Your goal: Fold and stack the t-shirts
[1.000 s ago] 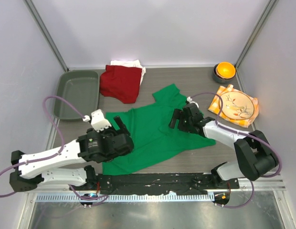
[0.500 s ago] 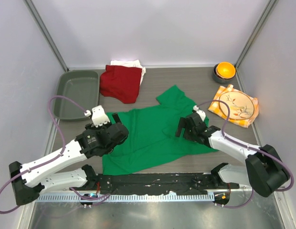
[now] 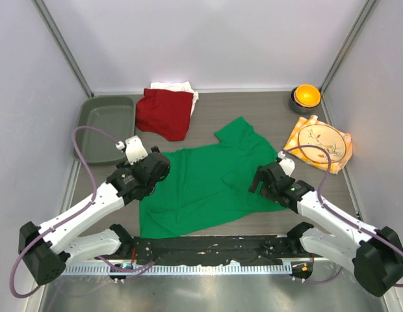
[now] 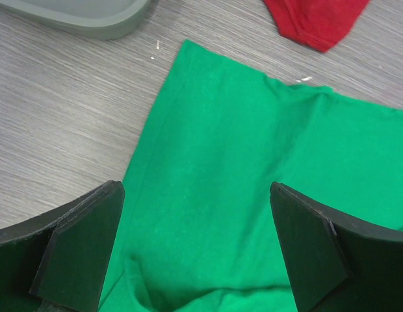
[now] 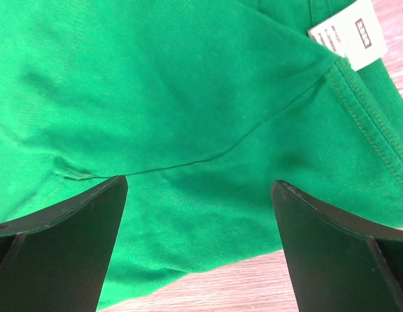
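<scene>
Mid-table, the green t-shirt [image 3: 208, 185] looks limp and light, best pinched at its edges; left gripper [image 3: 156, 166] and right gripper [image 3: 259, 180] gape empty.

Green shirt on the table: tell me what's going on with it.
The green t-shirt lies spread out and rumpled on the table, not yet folded. The robot's left claw hangs open over its left edge and the right claw open over its right side by the white neck label; neither holds any cloth. The dark red t-shirt sits bunched at the back, partly on a white t-shirt.
</scene>
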You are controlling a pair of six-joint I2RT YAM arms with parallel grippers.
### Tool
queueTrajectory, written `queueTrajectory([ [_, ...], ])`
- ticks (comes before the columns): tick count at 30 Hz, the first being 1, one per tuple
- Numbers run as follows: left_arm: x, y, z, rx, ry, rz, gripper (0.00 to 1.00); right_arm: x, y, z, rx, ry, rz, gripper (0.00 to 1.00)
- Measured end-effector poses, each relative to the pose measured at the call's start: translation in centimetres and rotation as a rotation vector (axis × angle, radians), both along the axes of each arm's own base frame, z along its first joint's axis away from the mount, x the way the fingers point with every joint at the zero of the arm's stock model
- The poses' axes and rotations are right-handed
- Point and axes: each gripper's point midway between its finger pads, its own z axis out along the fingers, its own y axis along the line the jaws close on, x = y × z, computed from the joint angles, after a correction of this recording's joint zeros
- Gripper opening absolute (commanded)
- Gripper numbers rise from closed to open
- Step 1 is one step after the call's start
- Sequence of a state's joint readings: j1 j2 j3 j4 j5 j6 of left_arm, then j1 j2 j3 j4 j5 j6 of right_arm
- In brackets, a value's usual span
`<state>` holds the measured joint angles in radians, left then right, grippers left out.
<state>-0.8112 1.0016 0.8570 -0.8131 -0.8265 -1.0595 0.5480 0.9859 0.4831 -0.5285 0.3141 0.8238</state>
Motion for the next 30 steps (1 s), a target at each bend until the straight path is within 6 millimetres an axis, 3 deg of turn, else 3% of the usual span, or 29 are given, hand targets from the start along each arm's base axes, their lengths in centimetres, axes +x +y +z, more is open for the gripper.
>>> queueTrajectory([
  [6, 3.1, 1.1, -2.7, -0.008, 0.095, 0.048, 1.00, 2.5, 0.9, 4.6, 0.028, -0.152, 0.024, 1.00],
  [11, 6.5, 0.1, -5.4, -0.064, 0.160, 0.029, 1.00, 7.6, 3.5, 10.1, 0.067, -0.313, 0.056, 1.00],
  [16, 10.0, -2.0, -7.0, -0.121, 0.175, -0.011, 1.00, 12.2, 5.6, 13.1, 0.089, -0.405, 0.062, 1.00],
  [20, 12.2, -2.9, -7.8, -0.141, 0.180, -0.020, 1.00, 17.0, 5.9, 14.4, 0.083, -0.433, 0.039, 1.00],
  [24, 14.0, -2.5, -8.8, -0.133, 0.208, 0.017, 1.00, 22.6, 4.0, 14.8, 0.091, -0.442, -0.031, 1.00],
  [27, 14.8, -1.4, -9.4, -0.102, 0.243, 0.071, 0.99, 25.9, 2.3, 14.0, 0.094, -0.426, -0.075, 1.00],
  [30, 15.2, -0.1, -9.9, -0.083, 0.289, 0.123, 0.97, 27.7, 1.2, 12.7, 0.094, -0.398, -0.096, 1.00],
])
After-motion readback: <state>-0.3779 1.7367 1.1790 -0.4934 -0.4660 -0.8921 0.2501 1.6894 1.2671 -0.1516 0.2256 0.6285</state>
